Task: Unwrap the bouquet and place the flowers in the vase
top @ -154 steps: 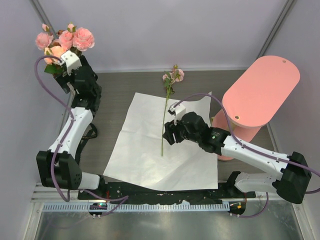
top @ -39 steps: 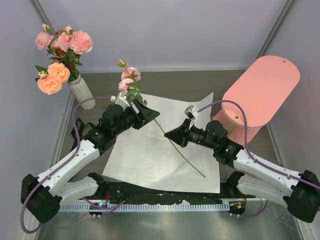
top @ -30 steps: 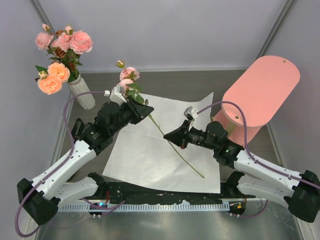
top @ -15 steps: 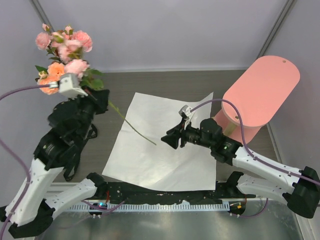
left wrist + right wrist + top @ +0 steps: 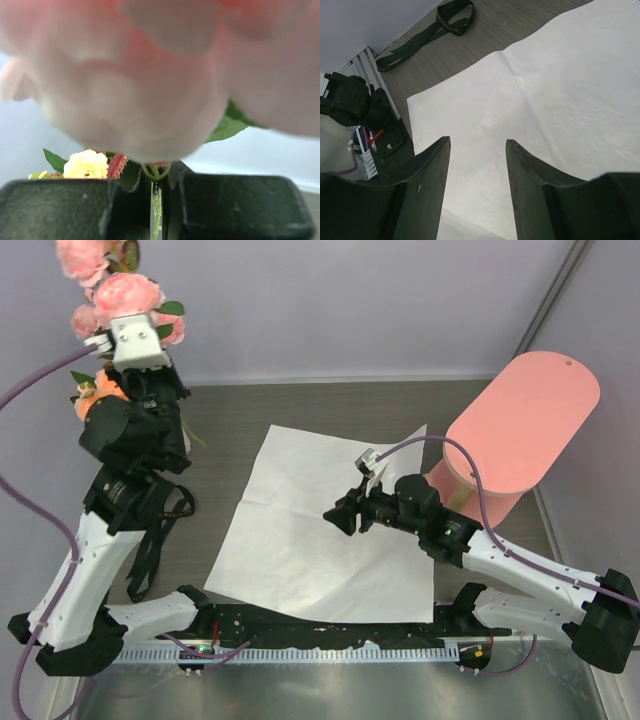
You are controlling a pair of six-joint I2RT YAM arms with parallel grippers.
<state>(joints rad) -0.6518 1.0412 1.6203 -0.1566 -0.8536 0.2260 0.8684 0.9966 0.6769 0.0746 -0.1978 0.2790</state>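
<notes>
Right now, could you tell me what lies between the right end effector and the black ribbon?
The right wrist view shows the white paper, then a strip of bare table, between the right end effector and the black ribbon.

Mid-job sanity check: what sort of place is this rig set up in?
Most likely a lab test booth, not a home or shop: plain pale walls with metal corner posts box in a wood-grain table.

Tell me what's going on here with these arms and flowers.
The left pincer is shut on the stem of a pink rose, held up in the far left corner beside the other flowers; the vase is hidden behind the arm. The right pincer hangs open and empty above the unfolded white paper.
</notes>
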